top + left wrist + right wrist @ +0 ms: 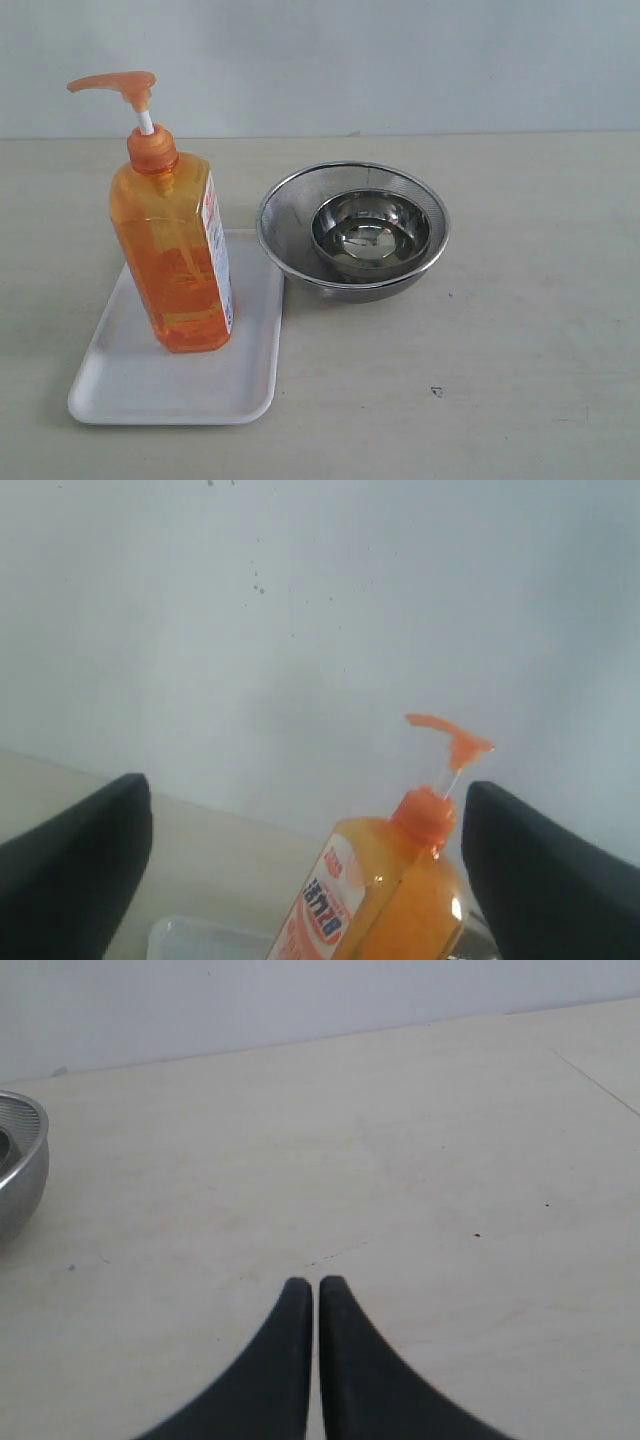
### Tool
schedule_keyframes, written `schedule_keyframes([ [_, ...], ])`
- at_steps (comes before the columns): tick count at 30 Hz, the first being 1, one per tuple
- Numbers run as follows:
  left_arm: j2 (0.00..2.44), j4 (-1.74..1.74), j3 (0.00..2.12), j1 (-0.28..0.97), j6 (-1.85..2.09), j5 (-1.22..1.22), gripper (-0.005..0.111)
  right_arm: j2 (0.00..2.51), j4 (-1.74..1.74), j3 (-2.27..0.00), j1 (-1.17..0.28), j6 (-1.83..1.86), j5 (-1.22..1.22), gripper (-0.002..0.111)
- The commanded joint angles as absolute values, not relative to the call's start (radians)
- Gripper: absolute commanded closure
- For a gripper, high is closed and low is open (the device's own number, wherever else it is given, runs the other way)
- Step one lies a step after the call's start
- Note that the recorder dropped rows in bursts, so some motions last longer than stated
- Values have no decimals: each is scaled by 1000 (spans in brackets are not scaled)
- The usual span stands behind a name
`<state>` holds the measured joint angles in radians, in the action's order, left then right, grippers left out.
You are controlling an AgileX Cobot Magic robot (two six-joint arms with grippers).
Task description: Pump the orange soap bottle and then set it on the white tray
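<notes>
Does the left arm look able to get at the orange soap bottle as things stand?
Probably yes: the left gripper is open and the orange soap bottle stands upright on the white tray ahead of it, nothing showing between them.

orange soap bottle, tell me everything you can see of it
The orange soap bottle is tall, rectangular, translucent orange plastic, holding orange liquid. Its orange pump head sits raised on a white stem, spout pointing left in the exterior view. A white label runs down its right side. It stands upright on the white tray, touched by nothing else.
</notes>
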<state>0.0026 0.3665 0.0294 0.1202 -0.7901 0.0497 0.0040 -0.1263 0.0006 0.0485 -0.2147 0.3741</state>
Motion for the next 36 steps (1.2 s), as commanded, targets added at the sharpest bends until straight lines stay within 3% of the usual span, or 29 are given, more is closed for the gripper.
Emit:
schedule_keyframes([
  [1, 0, 368, 0, 123, -739, 29, 29, 0, -128, 0, 50, -212, 365, 108],
  [17, 0, 382, 0, 121, -725, -236, 29, 0, -128, 0, 50, -212, 365, 108],
  [28, 0, 354, 0, 121, -759, -234, 29, 0, -128, 0, 50, -212, 365, 108],
  [36, 0, 9, 0, 121, -76, -298, 29, 0, -128, 0, 50, -212, 371, 108],
])
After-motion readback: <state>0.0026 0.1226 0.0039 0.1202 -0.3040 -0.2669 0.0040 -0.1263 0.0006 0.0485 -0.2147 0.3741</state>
